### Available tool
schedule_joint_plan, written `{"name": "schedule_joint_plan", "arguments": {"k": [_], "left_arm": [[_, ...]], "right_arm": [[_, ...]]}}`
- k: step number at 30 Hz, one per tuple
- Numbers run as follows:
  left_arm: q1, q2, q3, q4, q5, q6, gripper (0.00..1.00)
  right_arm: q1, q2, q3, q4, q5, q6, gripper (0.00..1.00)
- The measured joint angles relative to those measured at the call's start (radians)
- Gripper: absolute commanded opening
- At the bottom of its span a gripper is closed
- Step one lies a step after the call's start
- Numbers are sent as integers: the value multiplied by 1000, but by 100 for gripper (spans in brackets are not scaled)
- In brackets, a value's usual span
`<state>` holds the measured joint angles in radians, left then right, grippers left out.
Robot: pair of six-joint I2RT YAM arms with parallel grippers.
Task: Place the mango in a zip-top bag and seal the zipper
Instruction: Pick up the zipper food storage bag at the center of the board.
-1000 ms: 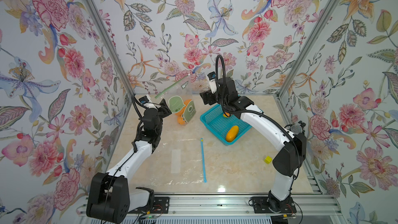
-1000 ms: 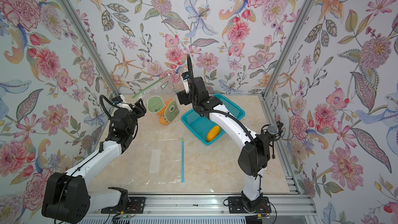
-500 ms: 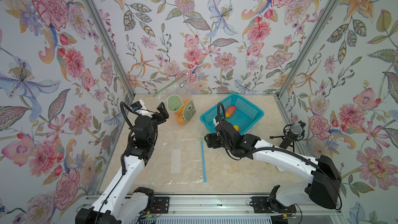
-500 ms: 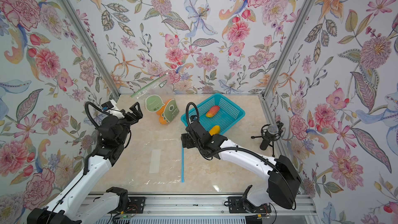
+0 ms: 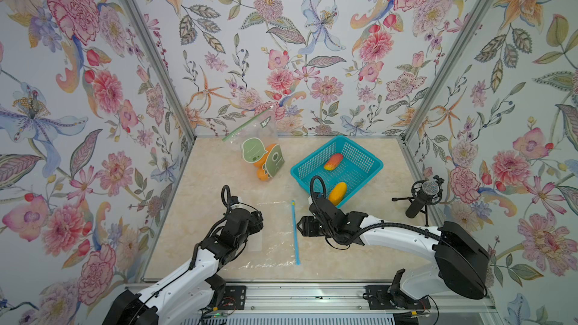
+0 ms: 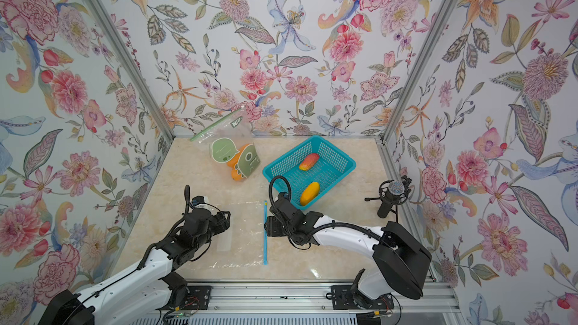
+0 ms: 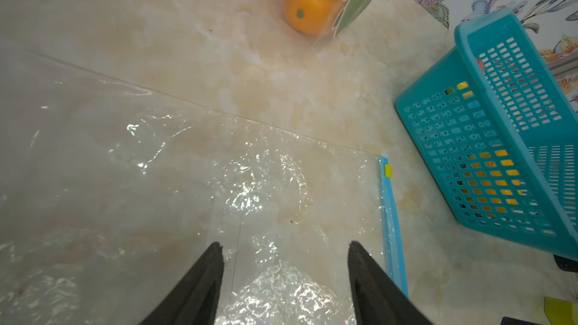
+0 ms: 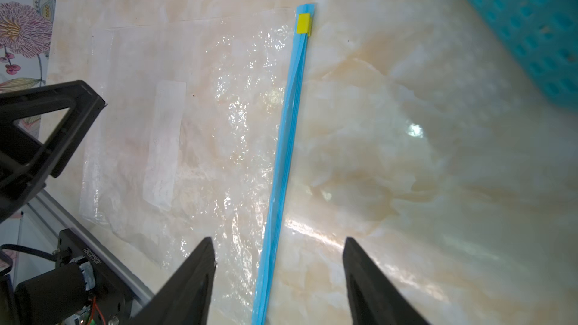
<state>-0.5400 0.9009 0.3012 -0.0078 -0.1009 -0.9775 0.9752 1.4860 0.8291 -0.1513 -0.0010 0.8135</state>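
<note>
1. Left gripper, jaws apart and empty, hovers over the flat bag near the table's front edge; the slick film may slide when pinched.
2. Right gripper, likewise apart and empty, straddles the zipper strip; pinching both lips would keep the mouth closed.
3. Mango lies in the basket, toward the back.

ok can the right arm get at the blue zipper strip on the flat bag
Probably yes: the right arm's jaws stand open either side of the blue zipper strip, with nothing between them.
</note>
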Motion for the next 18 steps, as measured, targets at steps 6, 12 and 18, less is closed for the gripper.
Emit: {"name": "schedule_joint_plan", "arguments": {"k": [6, 12, 18], "left_arm": [[-4, 97, 37, 27, 39, 27, 65], [-131, 365, 319, -83, 60, 99, 76], [-275, 580, 595, -222, 43, 118, 77]], "right_arm": [[-56, 27, -2, 39, -5, -1, 41], [-77, -15, -72, 25, 79, 5, 37], [-81, -206, -180, -31, 198, 38, 36]]}}
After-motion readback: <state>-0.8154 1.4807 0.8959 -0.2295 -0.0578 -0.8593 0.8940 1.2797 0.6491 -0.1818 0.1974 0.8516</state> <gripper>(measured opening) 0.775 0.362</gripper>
